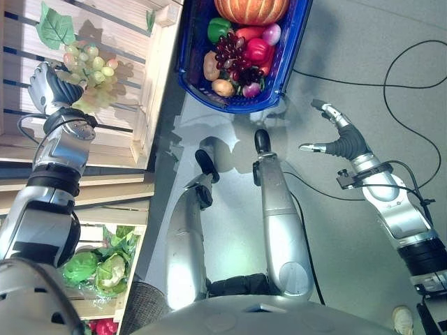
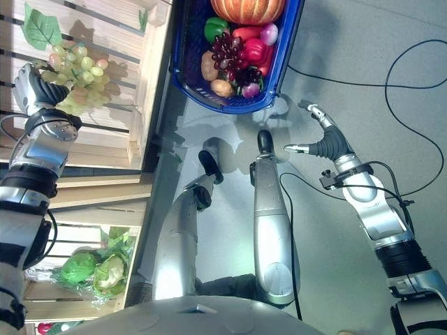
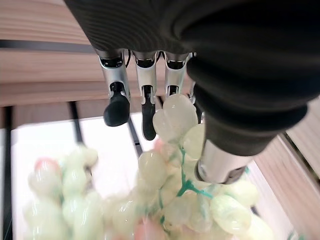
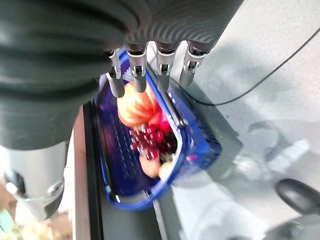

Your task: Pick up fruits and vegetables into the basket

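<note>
Your left hand sits at 10 o'clock in the head view, over the wooden crate. Its wrist camera shows the fingers bent down over the bunch of green grapes, the thumb against the grapes from the other side: a loose clasp around the top of the bunch, with grapes between thumb and fingers. The bunch hangs from your hand above the crate's slats, a green leaf just beyond it at 11 o'clock.

Your right hand hangs at 3 o'clock above the grey floor, fingers spread and straight, thumb pointing off toward the basket, nothing in it. Its wrist view looks past straight fingers at the basket.

The blue basket stands at 12 o'clock, between the two hands and nearer the crate. It holds a pumpkin, a green pepper, a red pepper, dark purple grapes, a potato and a red onion.

At 7 o'clock, on a lower shelf, you have leafy cabbages.
</note>
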Controlling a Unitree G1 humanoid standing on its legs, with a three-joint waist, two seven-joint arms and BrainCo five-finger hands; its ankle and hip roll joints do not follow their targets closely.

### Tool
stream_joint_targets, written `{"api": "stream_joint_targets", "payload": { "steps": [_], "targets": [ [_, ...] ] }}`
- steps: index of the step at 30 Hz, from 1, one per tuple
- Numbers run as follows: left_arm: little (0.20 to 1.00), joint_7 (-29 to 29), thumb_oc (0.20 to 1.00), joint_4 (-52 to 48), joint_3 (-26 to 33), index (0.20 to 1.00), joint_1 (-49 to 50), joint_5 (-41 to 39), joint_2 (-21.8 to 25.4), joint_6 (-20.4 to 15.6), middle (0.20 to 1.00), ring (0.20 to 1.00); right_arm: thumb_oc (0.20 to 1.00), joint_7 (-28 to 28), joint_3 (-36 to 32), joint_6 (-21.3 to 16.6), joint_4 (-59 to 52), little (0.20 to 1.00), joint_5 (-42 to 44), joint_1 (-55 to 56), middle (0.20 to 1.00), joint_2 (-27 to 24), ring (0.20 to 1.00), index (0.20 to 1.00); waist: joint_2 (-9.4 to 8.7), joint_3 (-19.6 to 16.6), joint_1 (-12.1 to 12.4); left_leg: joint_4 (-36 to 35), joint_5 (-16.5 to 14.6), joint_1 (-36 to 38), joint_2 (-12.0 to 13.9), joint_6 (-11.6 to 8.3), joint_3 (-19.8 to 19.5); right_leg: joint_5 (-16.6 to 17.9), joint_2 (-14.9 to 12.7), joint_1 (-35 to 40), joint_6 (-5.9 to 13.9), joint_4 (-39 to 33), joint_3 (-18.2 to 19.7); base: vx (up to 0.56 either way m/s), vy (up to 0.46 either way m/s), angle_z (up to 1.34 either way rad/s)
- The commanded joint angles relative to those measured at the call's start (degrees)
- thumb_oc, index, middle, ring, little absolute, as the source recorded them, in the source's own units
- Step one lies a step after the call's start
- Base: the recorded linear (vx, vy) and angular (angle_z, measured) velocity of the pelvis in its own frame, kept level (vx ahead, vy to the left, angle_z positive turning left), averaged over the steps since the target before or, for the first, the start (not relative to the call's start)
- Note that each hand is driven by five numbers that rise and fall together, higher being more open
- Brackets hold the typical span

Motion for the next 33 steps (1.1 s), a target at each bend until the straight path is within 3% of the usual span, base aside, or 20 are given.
{"api": "stream_joint_targets", "payload": {
  "steps": [1, 3, 11, 12, 22, 33],
  "targets": [
    [0.2, 2.5, 0.2, -2.5, 5.7, 0.2, 4.1, -5.7, 2.3, -3.9, 0.2, 0.2, 1.0, 1.5, -0.9, 0.9, -5.5, 1.0, -0.7, 2.0, 1.0, -1.1, 1.0, 1.0, 0.21, -2.6, -0.4, 1.4, -7.1, 2.1, -5.0, 3.03, 2.1, -0.4, 2.4, 3.8, 3.7, -5.6, -0.3, -0.03, -0.055, 0.11],
    [0.2, 0.7, 0.2, -9.0, 8.6, 0.2, 8.1, -10.6, 0.7, -7.3, 0.2, 0.2, 1.0, 3.4, -1.3, 2.5, -7.6, 1.0, -2.6, 2.8, 1.0, -0.2, 1.0, 1.0, -0.21, -2.6, 0.5, 0.8, -7.4, 3.9, -5.4, 3.38, 1.6, -0.7, 2.6, 6.1, 3.76, -6.5, -1.0, -0.02, -0.045, 0.09],
    [0.2, -4.8, 0.2, -20.8, 11.8, 0.2, 14.0, -18.8, -2.7, -10.4, 0.2, 0.2, 1.0, 5.3, 1.6, 4.9, -11.1, 1.0, -10.3, -0.1, 1.0, 1.1, 1.0, 1.0, -0.58, -2.6, 2.4, 0.1, -7.9, 7.9, -5.6, 3.86, 0.7, -1.1, 2.3, 11.1, 3.88, -7.9, -2.3, -0.01, -0.028, 0.08],
    [0.2, -5.0, 0.2, -21.4, 12.2, 0.2, 13.8, -19.3, -2.7, -10.7, 0.2, 0.2, 1.0, 5.3, 1.8, 5.0, -11.2, 1.0, -10.7, -1.1, 1.0, 1.0, 1.0, 1.0, -0.63, -2.6, 2.4, -0.4, -6.2, 6.7, -5.5, 4.22, 1.3, 0.7, 2.2, 10.1, 3.52, -8.6, -2.6, -0.08, -0.059, 0.13],
    [0.2, -11.5, 0.2, -29.1, 11.0, 0.2, 12.3, -24.6, -4.2, -11.2, 0.2, 0.2, 1.0, 4.1, 10.8, 12.6, -9.1, 1.0, -15.0, -15.0, 1.0, 3.9, 1.0, 1.0, -0.74, -2.6, 6.0, -0.3, -6.8, 10.3, -6.1, 4.54, -0.6, 0.0, 1.6, 15.2, 2.95, -9.3, -4.4, -0.01, -0.044, 0.08],
    [0.2, -18.7, 0.2, -32.0, 8.0, 0.2, 8.2, -25.2, -5.3, -13.7, 0.2, 0.2, 1.0, 2.6, 19.3, 17.3, -3.3, 1.0, -17.1, -26.9, 1.0, 8.9, 1.0, 1.0, -1.13, -2.6, 9.3, -0.5, -6.9, 14.2, -6.8, 4.75, -3.0, 0.1, 0.4, 20.4, 2.51, -9.8, -6.5, 0.0, -0.046, 0.11]
  ]
}}
